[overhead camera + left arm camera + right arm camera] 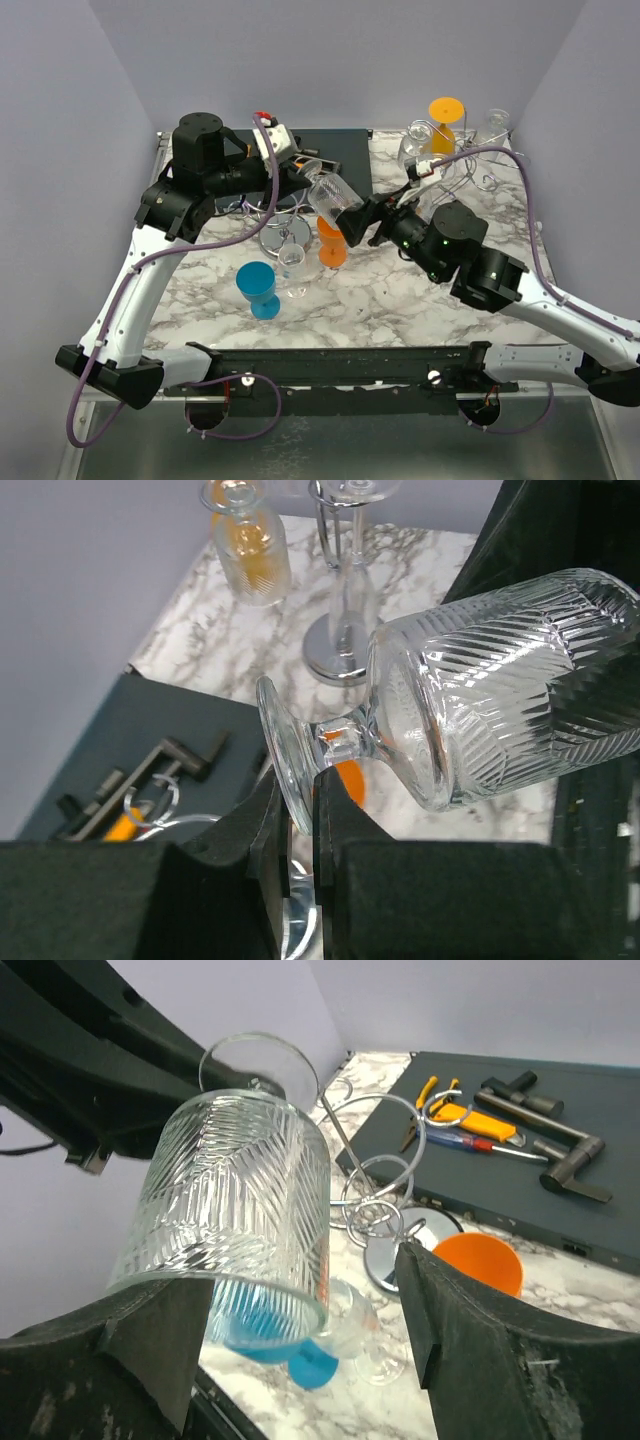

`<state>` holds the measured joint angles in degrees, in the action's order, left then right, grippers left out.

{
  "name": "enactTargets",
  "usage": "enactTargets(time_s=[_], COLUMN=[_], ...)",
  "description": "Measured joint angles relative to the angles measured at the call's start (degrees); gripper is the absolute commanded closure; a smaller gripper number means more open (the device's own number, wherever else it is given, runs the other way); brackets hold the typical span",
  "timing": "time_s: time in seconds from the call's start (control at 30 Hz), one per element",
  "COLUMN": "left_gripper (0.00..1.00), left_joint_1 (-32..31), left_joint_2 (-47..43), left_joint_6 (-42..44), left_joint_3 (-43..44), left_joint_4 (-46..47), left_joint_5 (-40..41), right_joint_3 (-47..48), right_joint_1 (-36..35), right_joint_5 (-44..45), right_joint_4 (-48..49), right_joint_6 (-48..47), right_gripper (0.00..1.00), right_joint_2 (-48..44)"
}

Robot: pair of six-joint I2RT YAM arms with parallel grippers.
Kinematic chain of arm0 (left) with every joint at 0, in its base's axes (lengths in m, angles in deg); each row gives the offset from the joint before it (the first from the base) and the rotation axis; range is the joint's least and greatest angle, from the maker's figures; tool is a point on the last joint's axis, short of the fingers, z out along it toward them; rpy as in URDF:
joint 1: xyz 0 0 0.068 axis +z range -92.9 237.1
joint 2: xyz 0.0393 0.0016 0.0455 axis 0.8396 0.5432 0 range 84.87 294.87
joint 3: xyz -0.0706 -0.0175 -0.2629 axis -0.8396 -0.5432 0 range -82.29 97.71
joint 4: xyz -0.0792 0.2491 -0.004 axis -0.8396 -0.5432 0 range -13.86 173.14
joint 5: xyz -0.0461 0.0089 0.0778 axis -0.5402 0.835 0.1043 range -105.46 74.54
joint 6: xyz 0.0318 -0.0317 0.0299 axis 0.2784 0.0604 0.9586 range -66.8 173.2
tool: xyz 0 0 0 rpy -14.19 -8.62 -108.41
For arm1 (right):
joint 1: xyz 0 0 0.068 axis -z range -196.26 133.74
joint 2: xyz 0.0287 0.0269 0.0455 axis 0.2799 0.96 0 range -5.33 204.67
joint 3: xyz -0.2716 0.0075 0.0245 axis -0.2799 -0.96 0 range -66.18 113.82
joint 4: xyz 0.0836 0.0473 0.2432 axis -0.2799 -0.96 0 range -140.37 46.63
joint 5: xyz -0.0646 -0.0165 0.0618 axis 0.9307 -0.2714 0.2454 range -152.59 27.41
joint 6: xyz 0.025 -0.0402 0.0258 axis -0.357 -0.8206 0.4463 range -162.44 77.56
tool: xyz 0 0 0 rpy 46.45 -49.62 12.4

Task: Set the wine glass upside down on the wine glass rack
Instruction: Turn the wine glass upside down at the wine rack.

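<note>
**Q:** Left wrist view: why pinch the foot and not the bowl?

**A:** My left claw (298, 790) is clenched on the edge of the flat foot disc of the clear ribbed wine glass (500, 680). Held there, I judge, the bowl can swing mouth-down toward the chrome wire rack (283, 238).

**Q:** And the other claw?

**A:** My right claw (300, 1290) is released. Its black fingers stand wide either side of the bowl's rim, one plainly apart from it, the other too close to tell.

**Q:** Where's the glass?

**A:** On its side in the air between my arms, above the rack's mirror-bright round base and not yet hung.

**Q:** Handling?

**A:** Hard, slick glass with pressed herringbone ribs, a short stem and a thin foot. An edge pinch could slip.
</note>
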<state>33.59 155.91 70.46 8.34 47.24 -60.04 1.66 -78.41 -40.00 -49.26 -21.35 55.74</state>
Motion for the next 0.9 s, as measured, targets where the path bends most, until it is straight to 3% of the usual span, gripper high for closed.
enactTargets(time_s=[0.13, 0.47, 0.7, 0.9], left_gripper=[1.00, 1.00, 1.00, 1.00], left_joint_1=[-0.26, -0.26, -0.76, -1.27], left_joint_2=[-0.13, -0.17, -5.01, -6.82], left_joint_6=[8.70, 23.50, 37.81, 42.62], left_joint_3=[0.57, 0.57, -5.51, -5.51], left_joint_4=[0.35, 4.15, 6.32, 7.15], left_joint_5=[1.03, 2.43, -2.47, -5.29], right_joint_3=[0.02, 7.65, 13.92, 14.05], right_joint_1=[0.00, 0.00, 0.00, 0.00], right_joint_5=[-2.01, -8.96, -11.54, -12.66], right_joint_4=[-5.70, -19.65, -18.86, -17.66], right_joint_6=[2.27, 2.21, -2.21, -4.83], right_gripper=[0.01, 0.00, 0.00, 0.00], right_joint_2=[-3.61, -4.85, 2.60, 7.82])
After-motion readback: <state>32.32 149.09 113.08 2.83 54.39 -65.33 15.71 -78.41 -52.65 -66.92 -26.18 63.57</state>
